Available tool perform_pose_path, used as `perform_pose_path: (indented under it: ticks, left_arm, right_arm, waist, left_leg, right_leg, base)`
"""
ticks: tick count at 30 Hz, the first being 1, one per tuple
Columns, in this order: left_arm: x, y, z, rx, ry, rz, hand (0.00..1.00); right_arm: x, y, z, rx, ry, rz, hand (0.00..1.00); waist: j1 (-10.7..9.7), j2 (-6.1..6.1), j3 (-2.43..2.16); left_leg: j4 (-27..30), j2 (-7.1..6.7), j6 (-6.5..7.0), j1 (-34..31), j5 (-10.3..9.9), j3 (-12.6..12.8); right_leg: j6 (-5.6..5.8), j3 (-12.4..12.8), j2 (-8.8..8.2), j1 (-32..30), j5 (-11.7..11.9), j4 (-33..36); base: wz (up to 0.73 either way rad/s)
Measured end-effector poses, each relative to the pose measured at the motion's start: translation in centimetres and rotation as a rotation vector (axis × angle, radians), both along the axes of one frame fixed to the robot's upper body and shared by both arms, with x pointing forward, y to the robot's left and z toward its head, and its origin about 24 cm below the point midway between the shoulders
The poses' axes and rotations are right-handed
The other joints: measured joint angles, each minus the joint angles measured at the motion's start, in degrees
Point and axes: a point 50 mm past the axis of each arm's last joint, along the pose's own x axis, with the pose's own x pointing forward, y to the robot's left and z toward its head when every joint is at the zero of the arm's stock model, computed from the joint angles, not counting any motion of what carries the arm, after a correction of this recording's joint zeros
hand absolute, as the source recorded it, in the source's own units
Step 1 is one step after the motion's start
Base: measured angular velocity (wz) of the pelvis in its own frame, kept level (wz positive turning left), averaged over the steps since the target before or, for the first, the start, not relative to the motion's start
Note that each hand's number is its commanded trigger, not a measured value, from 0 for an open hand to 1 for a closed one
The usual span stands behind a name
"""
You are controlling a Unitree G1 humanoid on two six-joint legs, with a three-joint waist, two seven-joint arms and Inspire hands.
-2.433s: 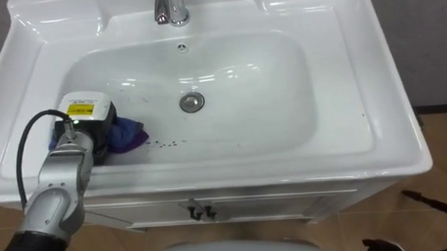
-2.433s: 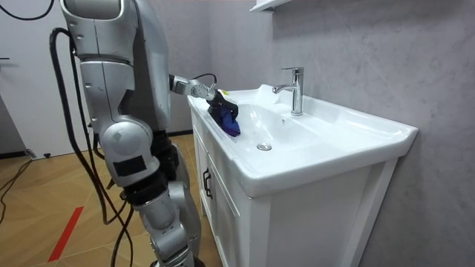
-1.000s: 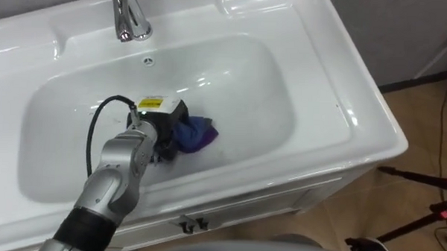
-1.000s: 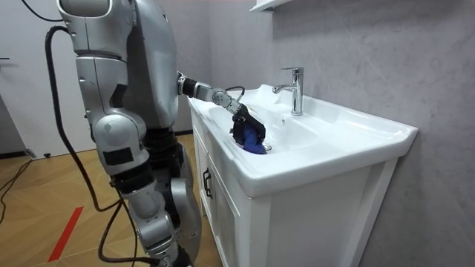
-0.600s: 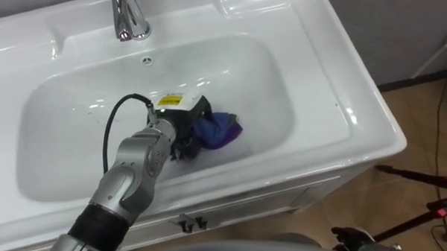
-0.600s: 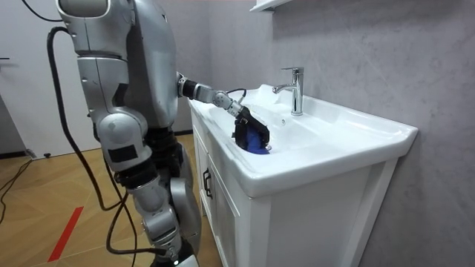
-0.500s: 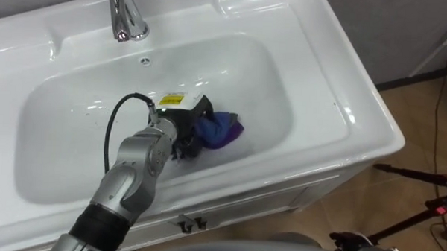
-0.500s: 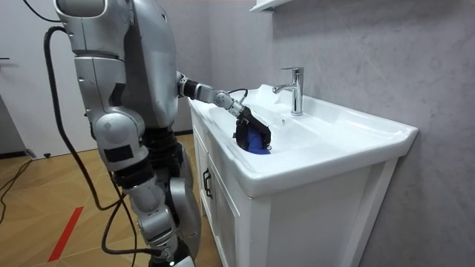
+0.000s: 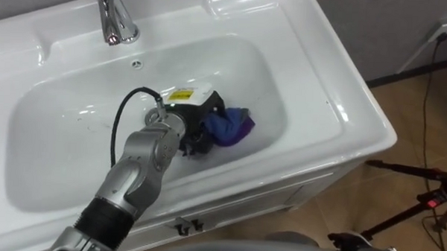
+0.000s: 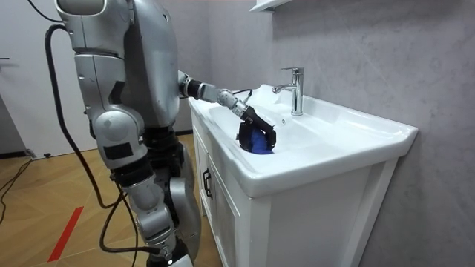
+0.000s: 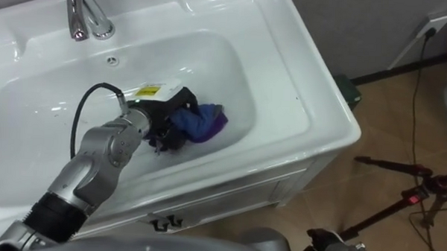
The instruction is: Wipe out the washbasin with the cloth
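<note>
Chrome faucet (image 9: 111, 21) at rear; black tripod (image 9: 398, 168) on wooden floor (image 9: 388, 109).

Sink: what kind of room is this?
Probably a bathroom: a white basin with a chrome tap sits on a white cabinet. The left hand holds a blue cloth in it.

I am working in a bathroom setting — a white basin (image 9: 318, 91) sunk in a vanity cabinet (image 10: 223, 215), a chrome tap (image 9: 111, 21), a grey plastered wall (image 10: 356, 52). The wood-pattern floor (image 10: 44, 200) with a black stand (image 9: 401, 169) on it suggests a staged test room — not a home.
</note>
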Motion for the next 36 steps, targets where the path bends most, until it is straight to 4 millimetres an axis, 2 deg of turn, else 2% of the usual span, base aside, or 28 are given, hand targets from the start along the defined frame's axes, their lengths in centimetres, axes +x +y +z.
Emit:
perform_pose_path:
  ticks: [13,26,29,32,36]
  left_arm:
    - [1.5,-2.0,3.9,-0.154,-0.135,-0.057,1.00]
    - [1.7,-2.3,4.4,-0.162,-0.156,-0.070,1.00]
    - [1.4,-1.9,3.2,-0.148,-0.125,-0.051,1.00]
    - [0.2,-0.9,0.8,-0.117,-0.043,-0.011,1.00]
    - [-1.5,1.7,-2.2,-0.048,0.046,0.094,1.00]
  right_arm:
    - [-0.1,0.0,0.0,-0.002,0.017,-0.001,0.00]
    - [-0.8,-0.2,-0.1,0.000,0.050,-0.016,0.00]
    - [-0.7,-0.2,-0.1,0.001,0.051,-0.016,0.00]
    - [-0.5,-0.2,0.0,-0.003,0.046,-0.009,0.00]
    - [-0.8,-0.4,0.0,-0.003,0.064,-0.010,0.00]
  waist:
    - [0.0,0.04,-0.02]
    - [0.1,0.10,-0.06]
    - [0.2,0.04,-0.02]
    - [0.5,0.19,-0.12]
    - [1.9,0.22,-0.19]
  left_leg:
    - [0.3,0.07,0.05,-0.1,0.0,0.0]
    - [0.3,0.05,0.19,0.1,-0.1,-0.2]
    - [0.3,0.05,0.19,0.8,-0.1,-0.2]
    - [0.2,0.13,0.19,1.0,-0.1,0.1]
    - [0.4,0.28,0.19,1.0,-0.1,0.2]
  right_leg:
    - [-0.01,0.6,0.02,-0.1,0.0,0.7]
    - [-0.02,1.3,0.11,-0.5,0.0,1.3]
    - [-0.03,1.3,0.15,0.1,0.0,1.4]
    - [-0.03,1.6,0.32,0.0,0.0,1.1]
    - [-0.10,1.3,0.43,0.2,0.1,1.2]
  base:
    - [-0.01]
    - [-0.02]
    - [-0.01]
    - [-0.04]
    - [0.02]
